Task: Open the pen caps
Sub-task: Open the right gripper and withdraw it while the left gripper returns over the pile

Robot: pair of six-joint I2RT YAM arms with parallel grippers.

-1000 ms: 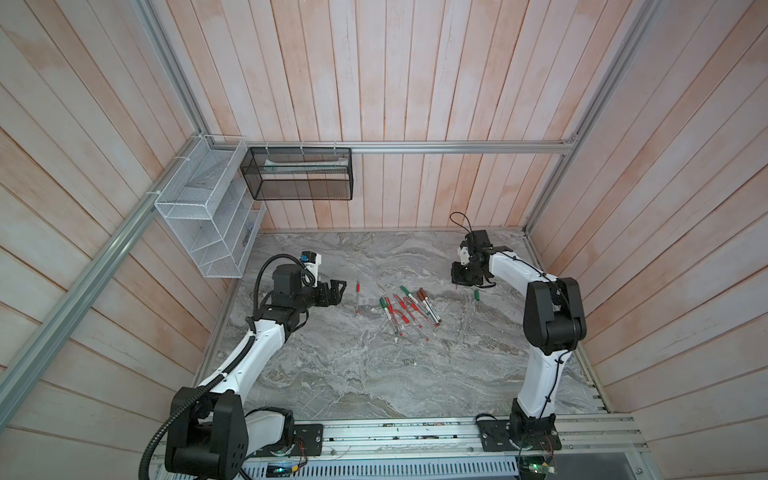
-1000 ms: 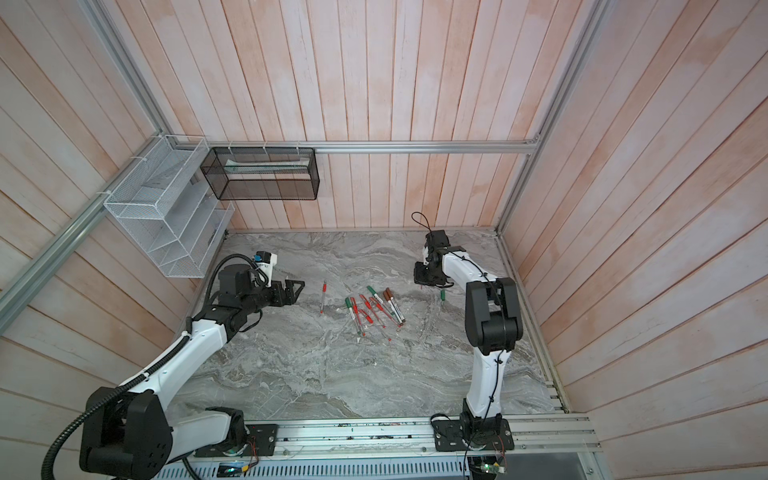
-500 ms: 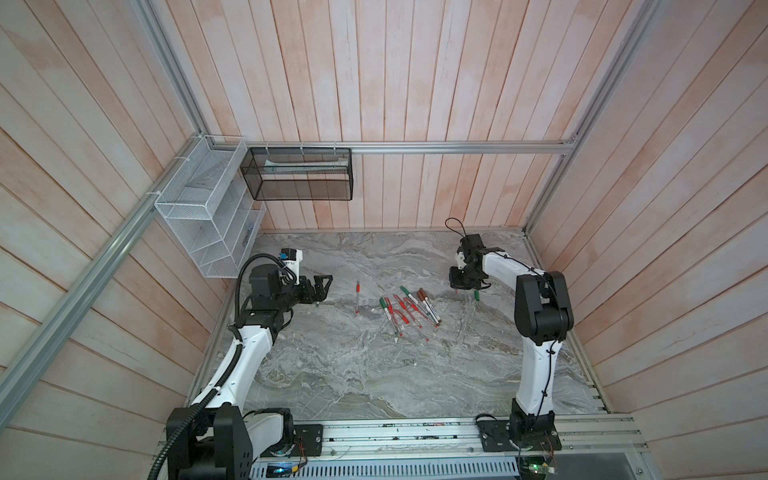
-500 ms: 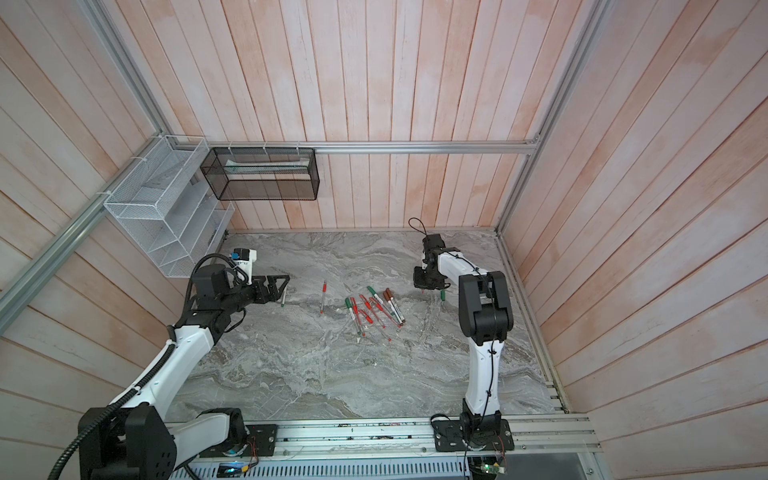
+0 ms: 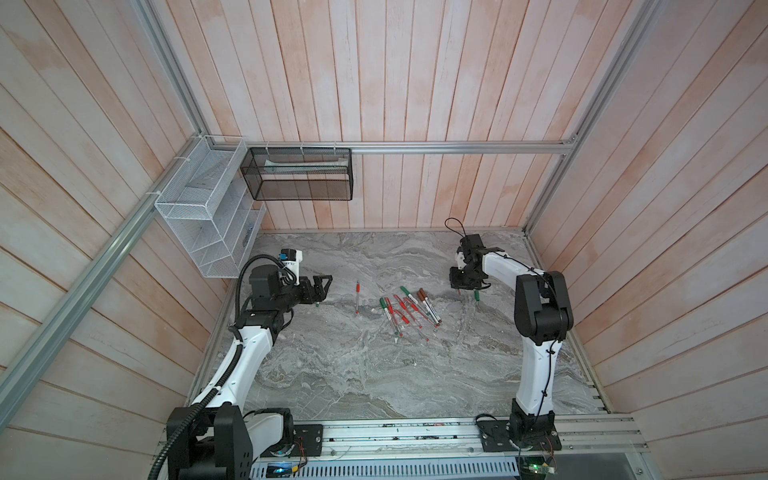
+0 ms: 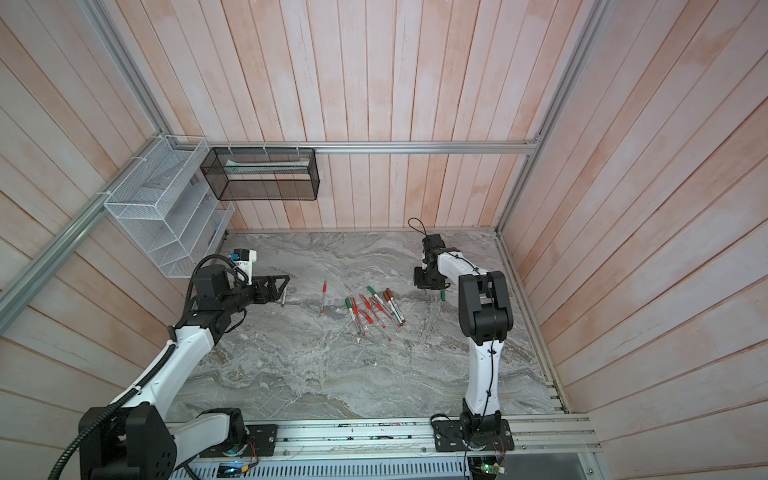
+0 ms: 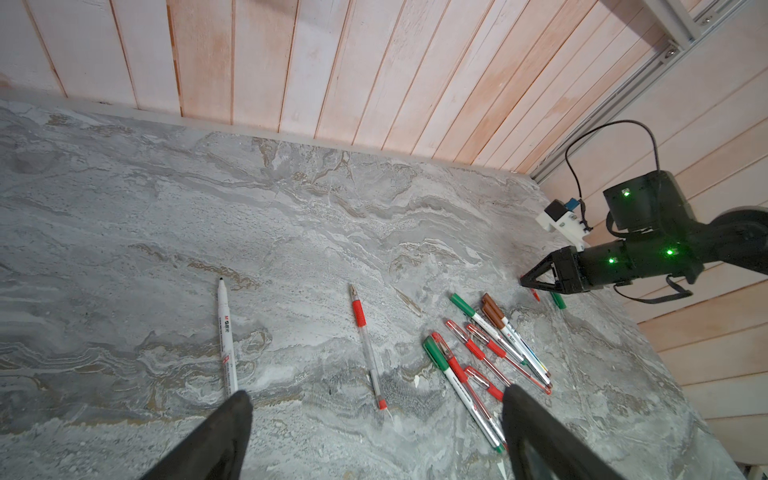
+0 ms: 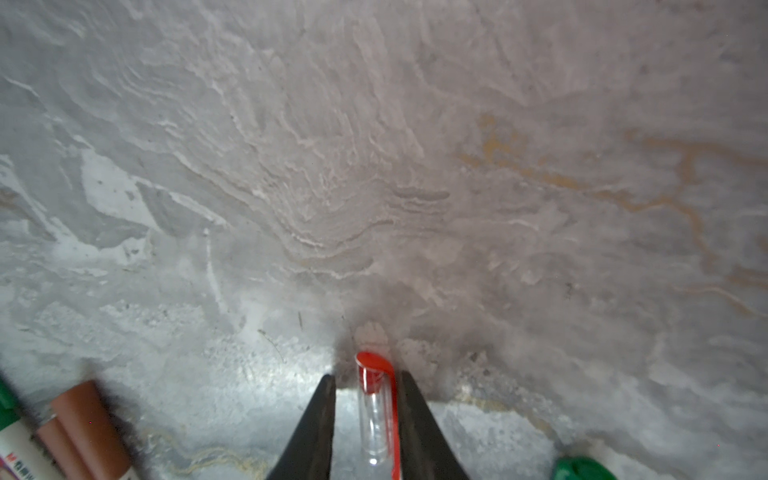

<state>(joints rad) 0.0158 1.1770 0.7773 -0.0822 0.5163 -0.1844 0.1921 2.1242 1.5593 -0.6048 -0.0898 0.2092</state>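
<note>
I see my right gripper (image 8: 365, 377) at about 2 o'clock on the grey marble table (image 5: 374, 374). Its jaws stand slightly apart around a slim clear pen cap with red tip and clip (image 8: 373, 411), with a gap showing on one side. A stubby green cap (image 5: 477, 296) lies just beside it, at its 4 o'clock. My left gripper (image 7: 376, 397), at 9 o'clock, gapes wide and empty near an uncapped white marker (image 7: 226, 340).

Pale plank walls (image 5: 415, 83) surround a grey marbled tabletop (image 5: 374, 374), a white wire rack (image 5: 199, 216) and black mesh basket (image 5: 299, 187) hanging above.
</note>
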